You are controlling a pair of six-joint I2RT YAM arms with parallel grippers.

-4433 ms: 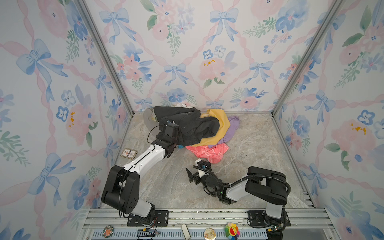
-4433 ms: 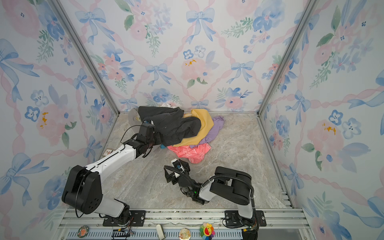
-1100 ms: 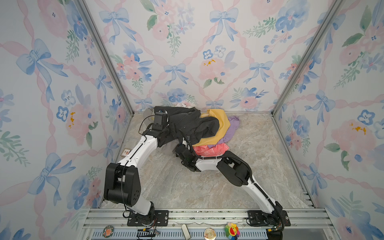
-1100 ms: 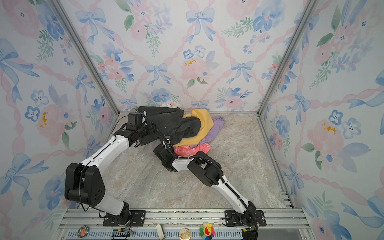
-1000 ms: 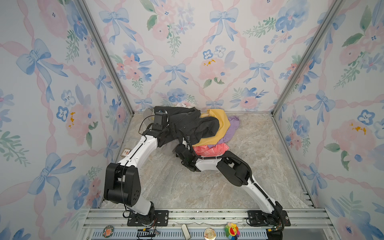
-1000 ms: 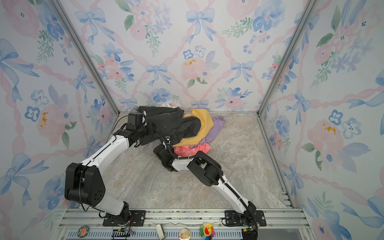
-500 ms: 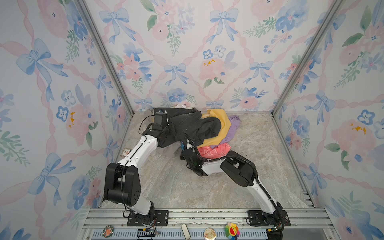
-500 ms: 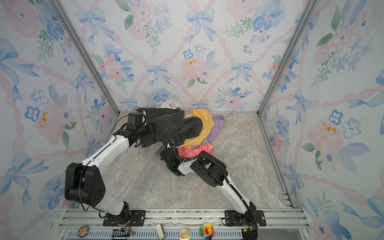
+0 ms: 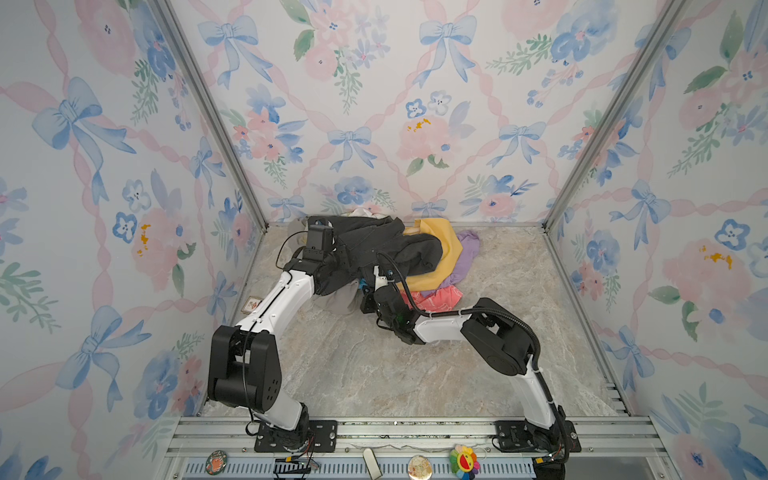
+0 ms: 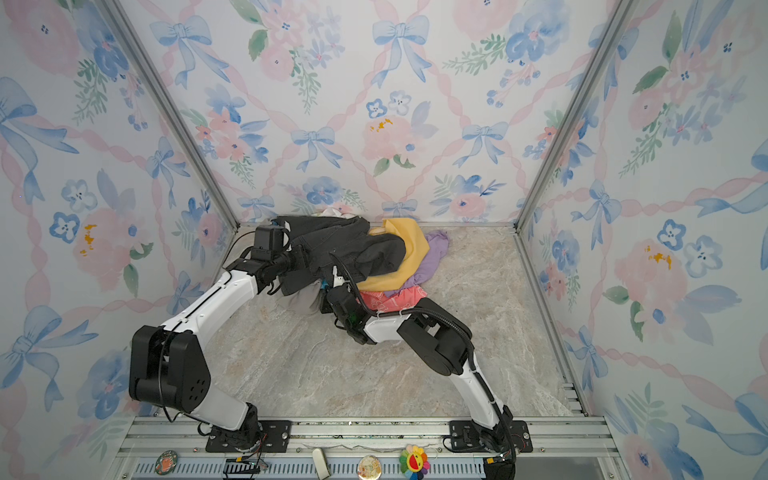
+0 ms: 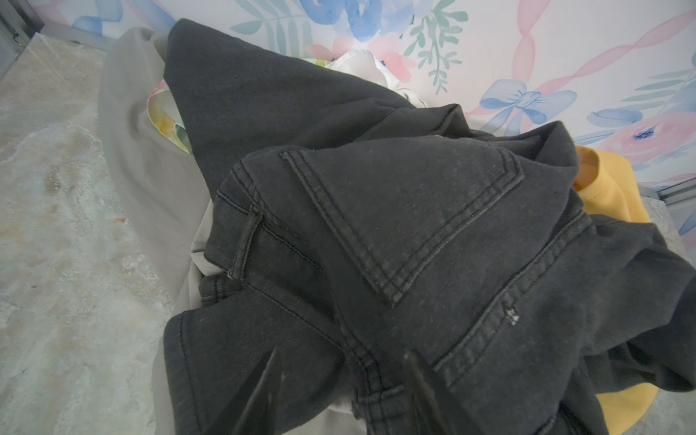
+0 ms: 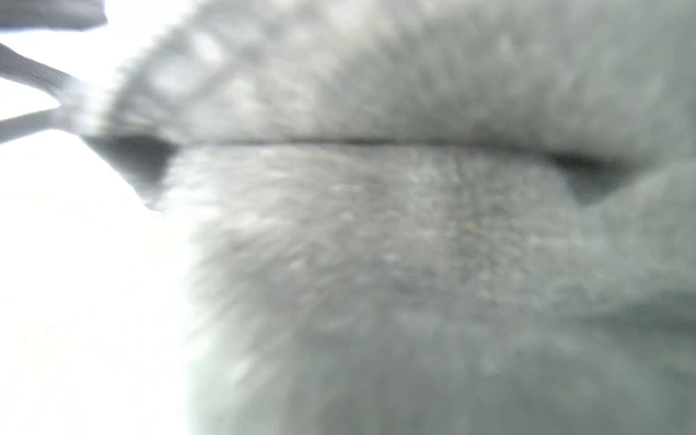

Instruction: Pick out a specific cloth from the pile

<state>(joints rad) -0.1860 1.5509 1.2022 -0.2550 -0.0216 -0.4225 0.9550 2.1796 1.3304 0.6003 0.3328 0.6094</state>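
Marble tabletop [image 9: 374, 374]; left gripper [image 11: 339, 391] hovers over dark denim [image 11: 414, 226] atop the pile [image 9: 432, 253].

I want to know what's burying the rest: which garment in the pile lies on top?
The dark grey denim: it drapes over the yellow cloth; the lilac cloth and coral-pink cloth lie under that yellow one.
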